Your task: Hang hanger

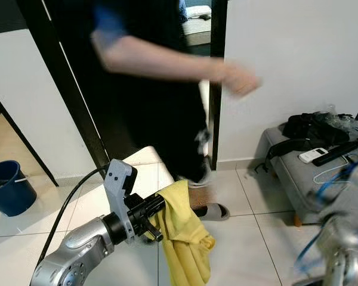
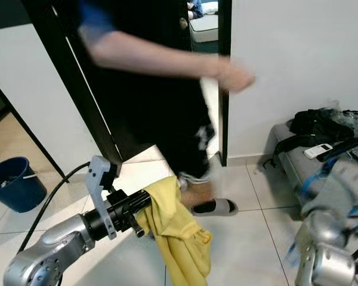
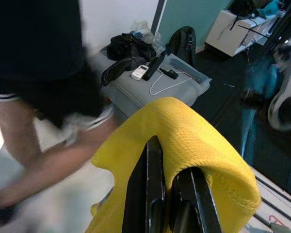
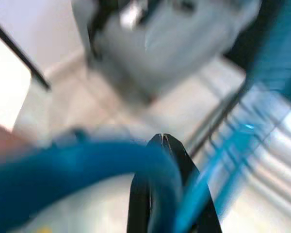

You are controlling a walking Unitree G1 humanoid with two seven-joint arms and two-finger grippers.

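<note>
The left gripper (image 1: 157, 221) sits low in the left-centre of the left eye view, its two black fingers (image 3: 149, 194) drawn close together with a yellow cloth (image 1: 185, 235) draped over them; whether they actually pinch the cloth cannot be told, since it covers their tips. The cloth hangs down from the fingers toward the bottom edge of the frame, clear of the floor (image 1: 244, 238). In the lower right corner the right gripper (image 4: 165, 143) is blurred; in the right wrist view its fingers meet at the tips around a blue hanger (image 4: 87, 165), which curves across the lower half of that frame. The hanger shows in the left eye view as blurred blue lines (image 1: 340, 179) near the right edge, just above the right arm. Behind the cloth, in the middle of the frame, a person (image 1: 161, 89) in dark clothes stands in a dark doorway, one arm stretched across the upper centre with the hand (image 1: 241, 80) in front of the white wall, a sandalled foot (image 1: 210, 211) on the tiles. At the left edge, a blue bucket (image 1: 11, 187) stands on the floor. At the right, a grey bench (image 1: 286, 167) against the wall carries a black bag (image 1: 313, 126), a white remote (image 1: 312, 156) and a white cable (image 1: 331, 174).
</note>
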